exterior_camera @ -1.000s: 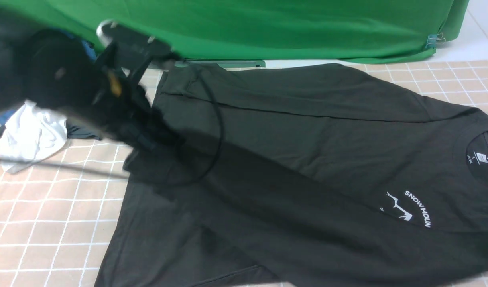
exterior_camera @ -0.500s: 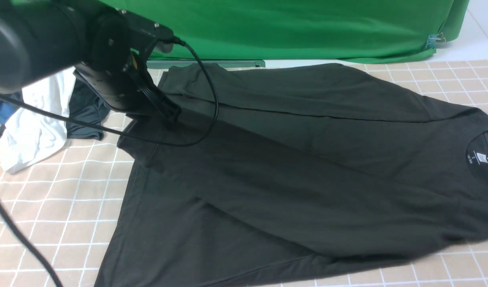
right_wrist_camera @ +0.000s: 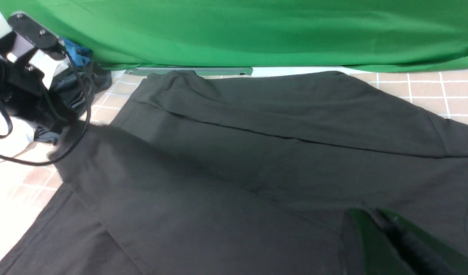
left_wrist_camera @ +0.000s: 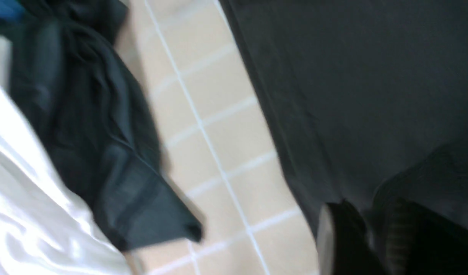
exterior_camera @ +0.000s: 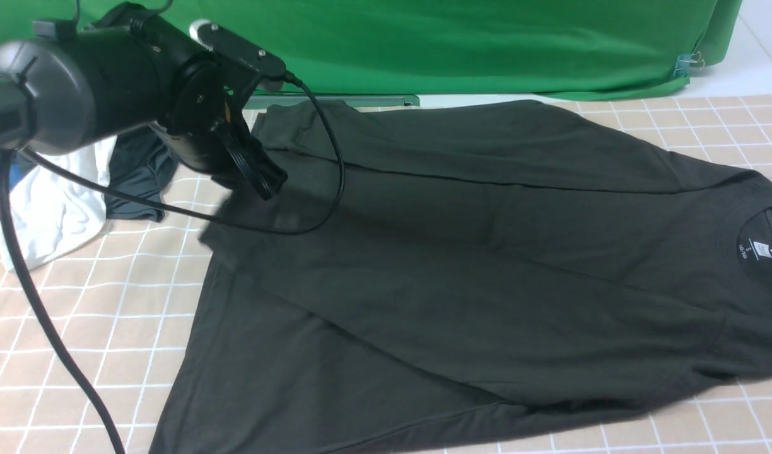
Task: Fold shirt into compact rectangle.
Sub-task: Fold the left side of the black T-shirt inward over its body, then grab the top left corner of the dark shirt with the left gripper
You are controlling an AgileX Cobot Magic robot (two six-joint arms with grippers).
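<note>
With the shirt point(exterior_camera: 487, 265) lying flat on the checked tabletop point(exterior_camera: 77, 328), both long sides folded inward, raise the left pincer point(exterior_camera: 266, 183), jaws parted and empty over the hem corner, straight up, and keep the right pincer point(right_wrist_camera: 366, 215), closed near the collar point(exterior_camera: 753, 217), from dragging the fold.

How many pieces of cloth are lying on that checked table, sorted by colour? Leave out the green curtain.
Black: 1, the shirt
White: 1, the white garment
Dark grey: 1, the dark grey garment
Blue: 1, a blue cloth, mostly hidden
Total: 4
</note>
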